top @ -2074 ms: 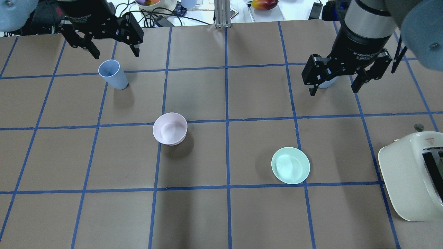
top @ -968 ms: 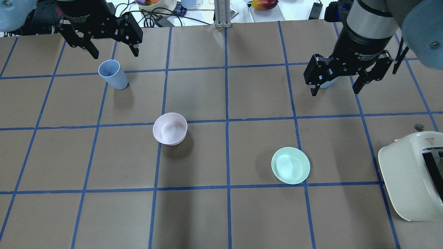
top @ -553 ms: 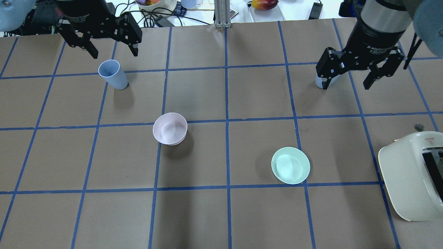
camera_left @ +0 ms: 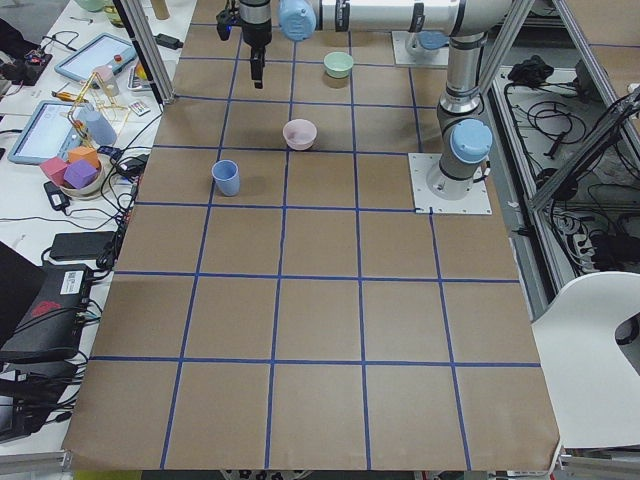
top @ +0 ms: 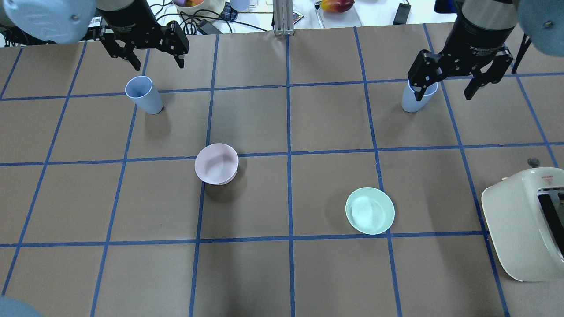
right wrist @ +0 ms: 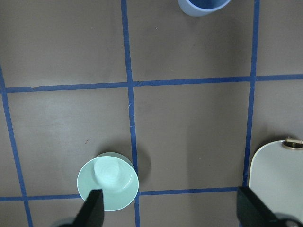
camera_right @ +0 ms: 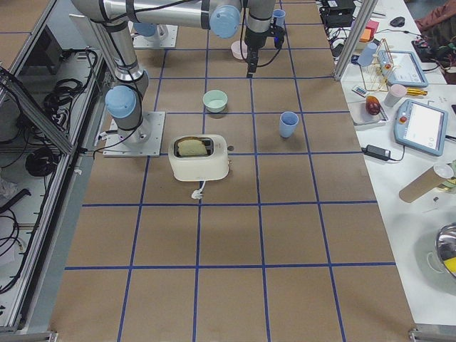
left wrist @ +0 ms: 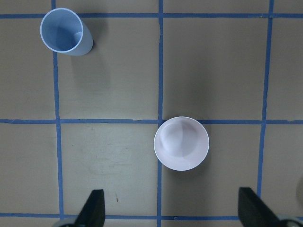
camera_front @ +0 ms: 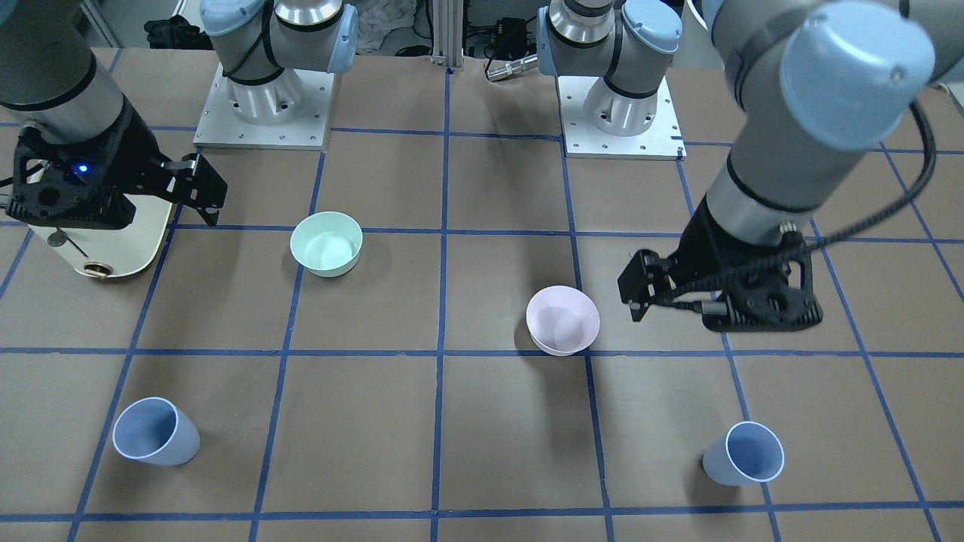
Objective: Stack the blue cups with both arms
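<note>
Two blue cups stand upright on the brown table. The left cup point(top: 144, 94) point(camera_front: 742, 453) point(left wrist: 65, 32) stands apart from my left gripper point(top: 158, 65) point(left wrist: 173, 210), which hangs open and empty high above the table. The right cup point(top: 414, 100) point(camera_front: 154, 431) shows at the top edge of the right wrist view point(right wrist: 203, 5). My right gripper point(top: 443, 93) point(right wrist: 171, 210) is open and empty, held high. One of its fingers overlaps the cup's rim in the overhead view only.
A pale pink bowl point(top: 216, 164) point(left wrist: 181, 143) sits left of centre. A mint-green bowl point(top: 369, 210) point(right wrist: 108, 181) sits right of centre. A cream toaster point(top: 526, 222) point(right wrist: 277, 179) stands at the right edge. Cables and clutter lie beyond the far edge.
My right gripper has moved right and toward the far edge, uncovering most of the right cup. My left gripper has shifted slightly right. Both stay open; the cups have not moved.
</note>
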You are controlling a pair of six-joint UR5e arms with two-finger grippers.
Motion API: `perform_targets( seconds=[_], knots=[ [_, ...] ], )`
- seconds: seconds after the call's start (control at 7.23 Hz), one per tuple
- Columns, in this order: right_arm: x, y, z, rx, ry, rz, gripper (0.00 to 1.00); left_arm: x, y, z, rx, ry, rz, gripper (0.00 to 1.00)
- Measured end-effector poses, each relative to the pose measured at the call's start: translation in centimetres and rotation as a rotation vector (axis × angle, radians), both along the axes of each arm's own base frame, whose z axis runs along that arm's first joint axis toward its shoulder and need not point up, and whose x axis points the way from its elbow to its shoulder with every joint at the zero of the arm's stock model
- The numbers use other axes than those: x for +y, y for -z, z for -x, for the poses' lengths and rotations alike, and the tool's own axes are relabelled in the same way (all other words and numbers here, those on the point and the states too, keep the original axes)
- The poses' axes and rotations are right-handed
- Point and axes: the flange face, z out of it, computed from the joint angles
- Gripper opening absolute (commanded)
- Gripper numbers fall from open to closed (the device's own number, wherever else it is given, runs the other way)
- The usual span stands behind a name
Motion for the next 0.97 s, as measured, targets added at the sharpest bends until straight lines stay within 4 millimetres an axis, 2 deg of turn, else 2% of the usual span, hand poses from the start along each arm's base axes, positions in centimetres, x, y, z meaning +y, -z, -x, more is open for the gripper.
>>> perform_targets(
  seconds=[0.28,0.41,0.55,0.69,0.83,0.97],
  knots=[
    [-5.9,2.5,2.5,-0.005,-0.081,0.038,1.0,-5.4,7.7,-4.9,-0.026,-0.03,-0.015,1.0],
    [-8.7,3.8,4.0,0.001,-0.112,0.063,1.0,-7.2,10.8,-6.9,-0.068,-0.031,-0.019,1.0],
    [-11.2,5.5,5.7,0.008,-0.122,0.092,1.0,-8.5,13.1,-7.9,-0.093,-0.029,-0.026,1.0],
    [-13.4,7.7,7.4,0.018,-0.129,0.12,1.0,-9.3,14.8,-8.4,-0.101,-0.029,-0.036,0.77],
    [-15.0,10.2,9.0,0.021,-0.152,0.133,1.0,-9.9,16.2,-8.7,-0.103,-0.03,-0.05,0.65],
    [-15.9,12.5,10.3,0.011,-0.181,0.124,1.0,-10.1,17.2,-9.0,-0.104,-0.031,-0.062,0.2]
  ],
)
